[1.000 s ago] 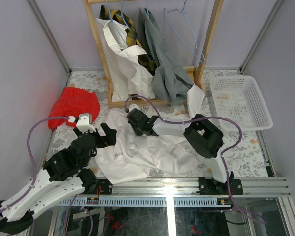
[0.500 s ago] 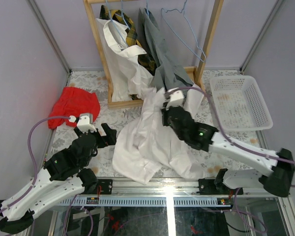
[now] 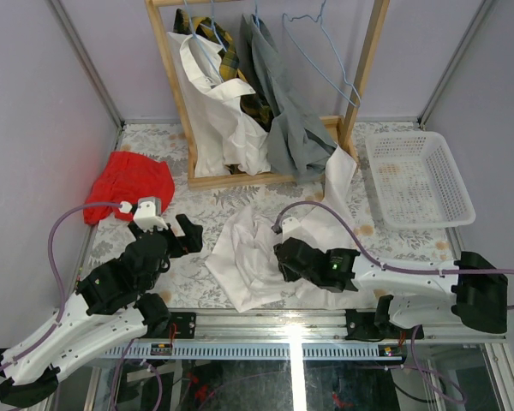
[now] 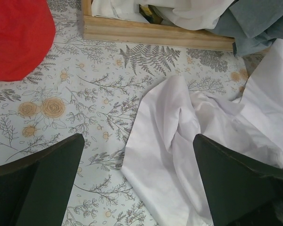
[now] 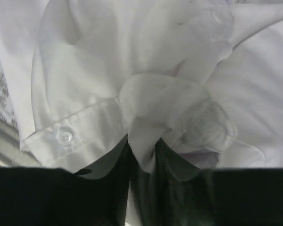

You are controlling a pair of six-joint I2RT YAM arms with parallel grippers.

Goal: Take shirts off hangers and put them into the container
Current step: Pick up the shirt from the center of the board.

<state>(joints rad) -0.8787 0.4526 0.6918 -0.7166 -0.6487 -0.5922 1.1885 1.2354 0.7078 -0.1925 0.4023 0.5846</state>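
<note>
**A:** What could go wrong from here?

**B:** Take the rack [image 3: 188, 103] first. The loose shirt [image 3: 248, 257] lies crumpled on the table in front of it, close to the basket [image 3: 420, 175] at the far right. One tail of it runs up to the rack's right foot, beside the grey shirt [image 3: 287, 111]. On a lift I'd expect that tail to drag, or to snag there.

**A:** And the grip?

**B:** The right gripper [image 5: 141, 153] is nearly closed on one thin fold of the loose shirt. With so little cloth it may slip out, or the rest may trail over the basket's rim. The left gripper [image 4: 137, 137] hangs wide open near the shirt's edge, holding nothing.

**A:** Materials?

**B:** The rack is straight pale wood. The loose shirt is thin, smooth white weave, limp and lying in soft folds. The basket is stiff white plastic, rectangular, with mesh walls and rounded corners. The hangers [image 3: 319, 58] are thin light-blue wire. Smallest is a clear round button [image 5: 65, 137] on a stitched band.
</note>
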